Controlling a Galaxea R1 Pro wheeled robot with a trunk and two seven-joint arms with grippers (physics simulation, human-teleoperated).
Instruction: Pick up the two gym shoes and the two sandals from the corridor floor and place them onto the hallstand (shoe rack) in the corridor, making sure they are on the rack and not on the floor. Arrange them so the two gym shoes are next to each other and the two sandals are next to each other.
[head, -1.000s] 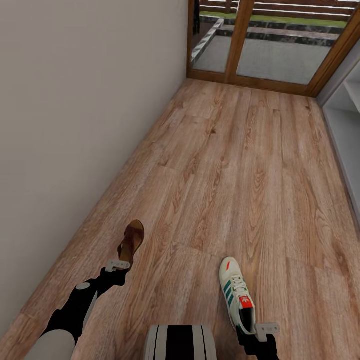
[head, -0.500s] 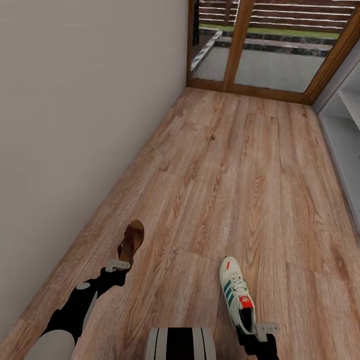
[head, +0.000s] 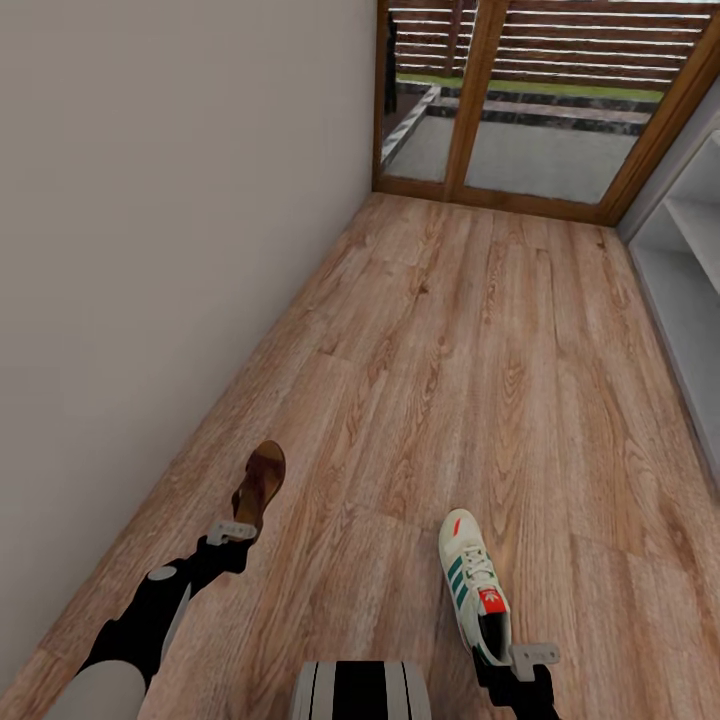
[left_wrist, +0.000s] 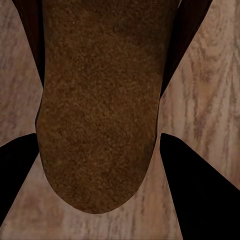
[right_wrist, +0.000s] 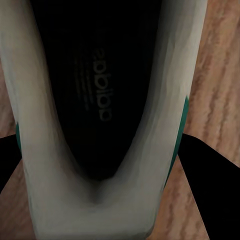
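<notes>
A brown sandal (head: 260, 485) sticks out ahead of my left gripper (head: 232, 530), which is shut on its heel end. In the left wrist view its brown insole (left_wrist: 100, 110) lies between the dark fingers (left_wrist: 200, 195). A white gym shoe (head: 474, 585) with green stripes and a red tongue patch points forward from my right gripper (head: 520, 655), shut on its heel. The right wrist view looks into the shoe's dark opening (right_wrist: 100, 100), with fingers (right_wrist: 212, 175) on either side. Both hang over the corridor floor (head: 480, 380). The hallstand (head: 690, 270) shows at the right edge.
A plain wall (head: 150, 250) runs along the left of the corridor. A wood-framed glass door (head: 520, 110) closes the far end. Wood flooring stretches ahead between the wall and the grey rack. My trunk (head: 360, 690) shows at the bottom middle.
The whole view has shifted: the door and rack sit a little lower and more of the rack shows, so the camera moved. Sandal and gym shoe stay in the grippers.
</notes>
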